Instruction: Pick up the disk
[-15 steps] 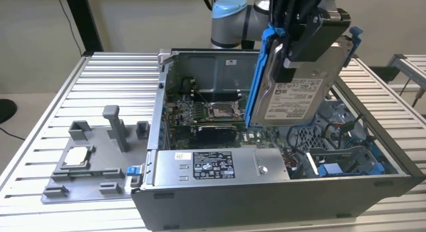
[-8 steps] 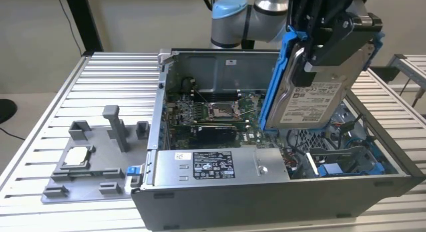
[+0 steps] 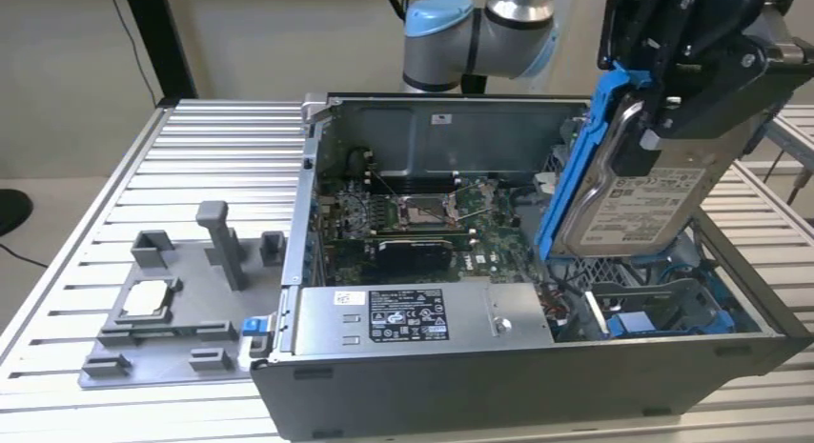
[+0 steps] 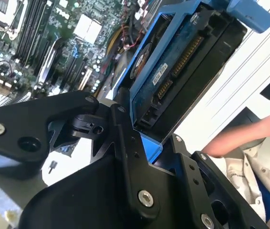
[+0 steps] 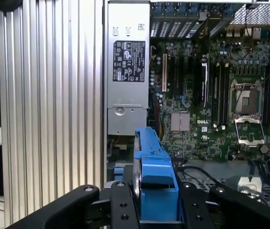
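- Exterior view: my claw (image 3: 693, 100) hangs at the upper part of the exterior view's right, pinching the disk (image 3: 636, 191) by its upper end. The disk is up in the air, nearly upright and a little tilted, above the drive bay (image 3: 649, 314) at the near corner of the open computer case (image 3: 509, 386) on the exterior view's right.
- The disk's white label faces the camera; its blue caddy (image 3: 573, 176) runs down the edge toward the exterior view's left.
- Inside the case lie the green motherboard (image 3: 433, 219) with its bare processor socket (image 3: 420, 210), and the grey power supply box (image 3: 420, 314) along the near wall.
- The case sits on a ribbed metal table (image 3: 191, 157). A grey fixture plate (image 3: 166, 357) lies beside the case on the exterior view's left, with a small square silver chip (image 3: 148, 296) seated in it.
- Second wrist view: my black fingers (image 4: 125, 138) close on the caddy, the disk's connector end (image 4: 182, 57) pointing towards me. A person's arm (image 4: 254, 133) shows past the disk.
- First wrist view: the caddy's blue edge (image 5: 154, 186) stands between my fingers, with the motherboard and power supply box below.
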Controlling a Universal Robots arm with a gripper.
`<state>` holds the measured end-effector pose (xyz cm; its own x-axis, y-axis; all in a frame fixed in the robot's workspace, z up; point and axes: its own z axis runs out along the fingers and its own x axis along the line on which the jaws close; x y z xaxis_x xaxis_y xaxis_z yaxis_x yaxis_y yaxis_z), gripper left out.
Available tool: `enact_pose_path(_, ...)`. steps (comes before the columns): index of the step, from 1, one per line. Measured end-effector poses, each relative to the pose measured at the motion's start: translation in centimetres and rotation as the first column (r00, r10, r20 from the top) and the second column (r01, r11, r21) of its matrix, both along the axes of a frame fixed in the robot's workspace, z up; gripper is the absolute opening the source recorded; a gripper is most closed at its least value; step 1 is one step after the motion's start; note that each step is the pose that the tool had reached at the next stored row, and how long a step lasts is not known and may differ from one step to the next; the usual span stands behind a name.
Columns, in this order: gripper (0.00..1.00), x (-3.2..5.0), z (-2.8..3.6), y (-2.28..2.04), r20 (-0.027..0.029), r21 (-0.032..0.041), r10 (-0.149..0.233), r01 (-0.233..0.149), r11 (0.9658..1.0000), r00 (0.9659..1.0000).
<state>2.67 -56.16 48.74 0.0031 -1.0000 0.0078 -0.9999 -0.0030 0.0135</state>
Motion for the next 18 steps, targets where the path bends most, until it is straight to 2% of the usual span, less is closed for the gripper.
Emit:
enact_pose_path(5, 0.0, 1.95, -0.01, -0.52, -0.0002, 0.0004, 0.0, 0.0, 1.0, 1.0)
enact_pose_path(18, 0.0, 7.2, -0.07, -1.36, -0.0002, 0.0017, 0.0, 0.0, 1.0, 1.0)
